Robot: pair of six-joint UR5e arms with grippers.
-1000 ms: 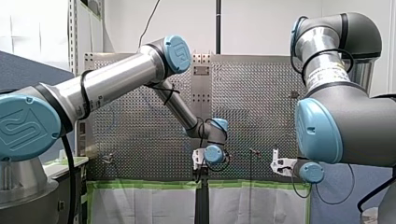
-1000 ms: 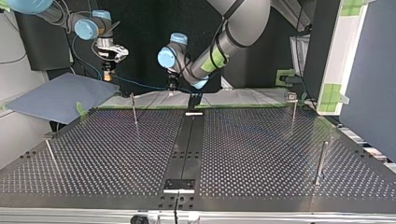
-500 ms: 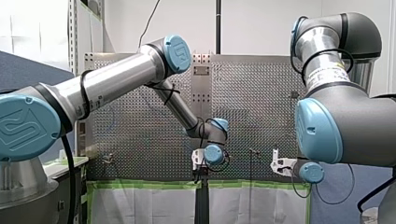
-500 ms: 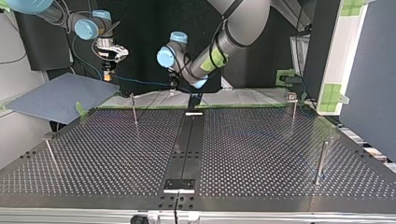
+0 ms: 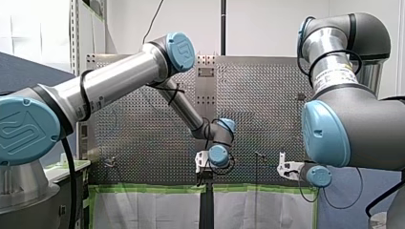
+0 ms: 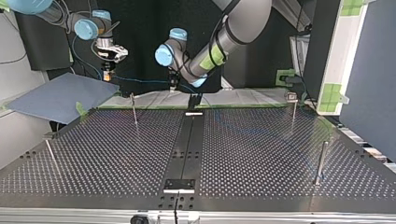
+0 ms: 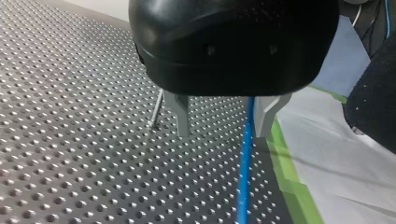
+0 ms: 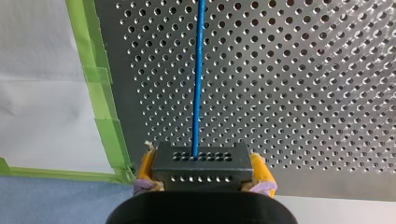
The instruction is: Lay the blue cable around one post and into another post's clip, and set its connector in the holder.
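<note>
- Front view: my left gripper [image 5: 203,167] sits low at the perforated table [image 5: 143,133] edge; cable not discernible.
- Top view: blue cable [image 6: 140,80] hangs between the grippers, clear of the nearest post [image 6: 134,109].
- Left wrist view: fingers spread, cable loose between them.
- Right wrist view: my right gripper [image 8: 201,170] is clamped on the connector [image 8: 201,161]; routing, clipping and seating are likely all to do.

robotics lab, perforated metal table [image 6: 280,154], green tape [image 8: 100,93] edging, white wall [image 5: 267,24]

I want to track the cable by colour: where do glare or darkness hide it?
Right wrist view: the blue cable is plain against the table; the glare lies off to one side of it. Top view: a thin line before a dark background. Front view: I cannot find it.
</note>
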